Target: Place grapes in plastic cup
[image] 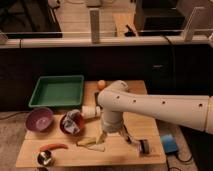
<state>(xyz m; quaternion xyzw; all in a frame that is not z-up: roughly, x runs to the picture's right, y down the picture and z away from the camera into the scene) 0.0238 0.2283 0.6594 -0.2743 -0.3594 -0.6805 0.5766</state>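
Note:
My white arm reaches in from the right, and its gripper [114, 138] hangs over the front middle of the wooden table [150, 125]. I see no dark bunch of grapes; the gripper and wrist hide the spot under them. A pale cup-like cylinder [90, 111] lies on its side just left of the arm, behind a red bowl [71, 123]. The gripper is open and holds nothing.
A green tray [57, 90] stands at the back left with a purple bowl [39, 119] in front of it. An orange [101, 84], a red-orange chilli [53, 147], a metal cup [46, 159], a pale yellowish strip [91, 143] and a small black-and-white object [144, 146] lie around. A blue object [169, 143] sits at the right edge.

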